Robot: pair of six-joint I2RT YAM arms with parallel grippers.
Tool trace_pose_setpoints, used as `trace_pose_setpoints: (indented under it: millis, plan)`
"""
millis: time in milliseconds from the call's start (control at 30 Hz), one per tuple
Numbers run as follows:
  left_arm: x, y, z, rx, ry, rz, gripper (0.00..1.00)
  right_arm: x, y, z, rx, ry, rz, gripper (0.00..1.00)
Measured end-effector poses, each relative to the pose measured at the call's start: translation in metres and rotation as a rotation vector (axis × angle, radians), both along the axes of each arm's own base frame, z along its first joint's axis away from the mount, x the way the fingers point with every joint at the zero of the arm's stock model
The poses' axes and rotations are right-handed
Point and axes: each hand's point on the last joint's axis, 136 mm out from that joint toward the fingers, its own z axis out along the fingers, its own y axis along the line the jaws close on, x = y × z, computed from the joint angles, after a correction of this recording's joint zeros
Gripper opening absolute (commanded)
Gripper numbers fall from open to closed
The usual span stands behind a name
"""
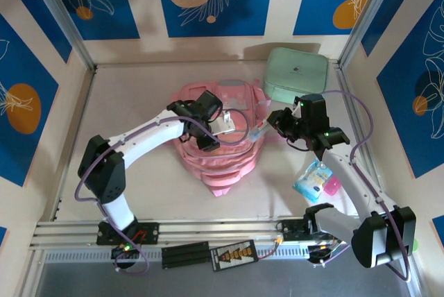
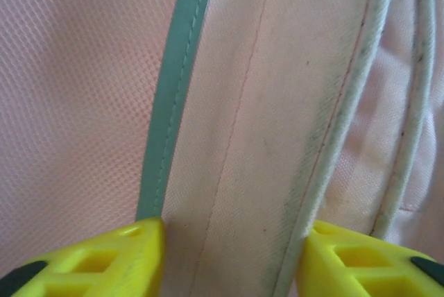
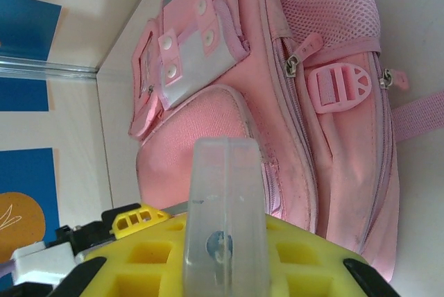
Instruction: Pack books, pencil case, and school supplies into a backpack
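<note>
1. Jaws of the left gripper (image 2: 234, 238) straddle a fabric band of the pink backpack (image 1: 218, 172); I cannot tell if they grip it.
2. Backpack lies mid-table (image 1: 139, 89).
3. Right gripper (image 3: 225, 241) pinches a clear plastic piece (image 3: 225, 186) beside it.
4. Mint box (image 1: 296, 73): far right corner.

A backpack (image 3: 208, 144) of soft, matt pink cloth, with an open-weave mesh pocket (image 3: 333, 5) and a smooth, slightly glossy pink plastic buckle (image 3: 340, 85). Up close, the fabric shows a fine woven grain, a smooth teal trim band (image 2: 173, 103) and off-white corded piping (image 2: 340, 137), scuffed grey. A case (image 3: 225, 207) of clear, smooth plastic. The left gripper (image 2: 229, 269) has matt yellow plastic fingers (image 2: 104, 262). A mint-green box (image 1: 296, 73), smooth and matt.
</note>
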Motion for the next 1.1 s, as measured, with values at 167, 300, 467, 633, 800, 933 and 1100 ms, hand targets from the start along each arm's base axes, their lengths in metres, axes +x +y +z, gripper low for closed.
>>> trace_pose_setpoints:
  millis: [167, 300, 467, 633, 800, 933, 1100]
  plan:
    - [0.001, 0.001, 0.009, -0.003, 0.001, 0.028, 0.2, -0.001, -0.005, 0.002, 0.0, -0.004, -0.015, 0.15]
    - [0.003, 0.001, 0.014, -0.01, -0.003, 0.064, 0.04, -0.006, -0.016, 0.004, 0.005, -0.019, -0.064, 0.15]
    - [0.006, 0.001, 0.021, -0.031, -0.008, 0.114, 0.0, -0.013, -0.031, 0.007, 0.019, -0.036, -0.125, 0.16]
    - [0.017, 0.001, 0.052, -0.105, -0.069, 0.239, 0.0, -0.017, -0.027, 0.005, 0.036, -0.033, -0.117, 0.16]
    - [0.034, -0.01, 0.099, -0.247, -0.155, 0.363, 0.0, -0.02, -0.004, 0.005, 0.07, -0.043, -0.061, 0.17]
    - [0.036, -0.021, 0.114, -0.309, -0.157, 0.404, 0.0, -0.018, 0.024, 0.002, 0.105, -0.042, -0.004, 0.18]
    - [0.046, -0.037, 0.126, -0.368, -0.146, 0.455, 0.0, -0.009, 0.061, -0.009, 0.122, -0.033, 0.038, 0.18]
